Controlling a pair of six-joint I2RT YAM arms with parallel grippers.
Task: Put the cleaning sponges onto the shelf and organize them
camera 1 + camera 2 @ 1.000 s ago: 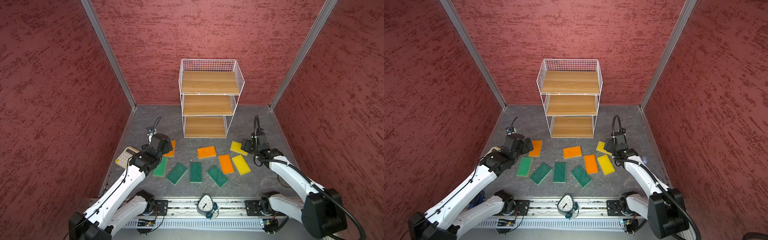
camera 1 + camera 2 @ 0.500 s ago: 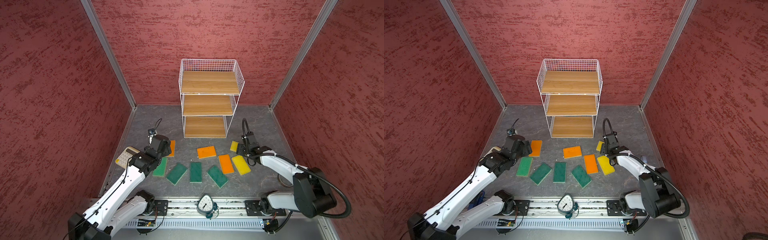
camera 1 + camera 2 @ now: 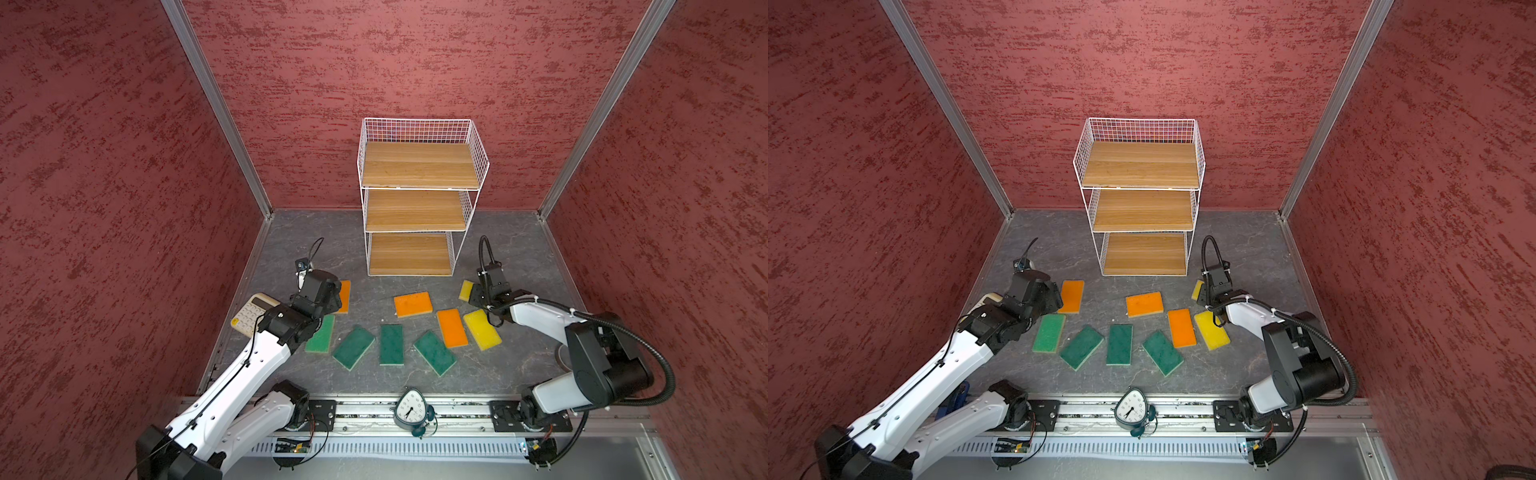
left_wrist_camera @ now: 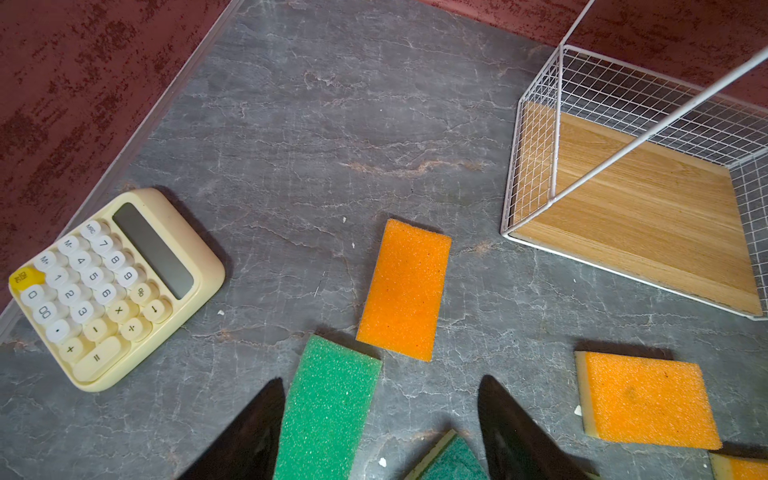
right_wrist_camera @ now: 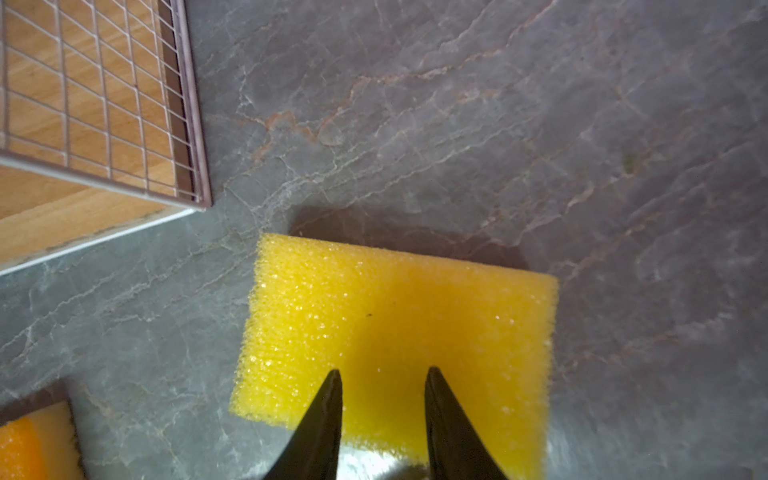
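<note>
My right fingers [image 5: 322, 419] sit half-closed over the yellow sponge [image 5: 395, 316] by the shelf [image 5: 192, 124], its long axis across them, hold I cannot tell; left fingers [image 4: 249, 432] open and empty, well above the table

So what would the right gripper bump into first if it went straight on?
Probably the yellow sponge nearest the shelf: the right gripper points down onto it, though whether it already touches is unclear.

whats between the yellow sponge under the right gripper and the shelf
Only bare grey floor, seen in the right wrist view, between yellow sponge and shelf.
</note>
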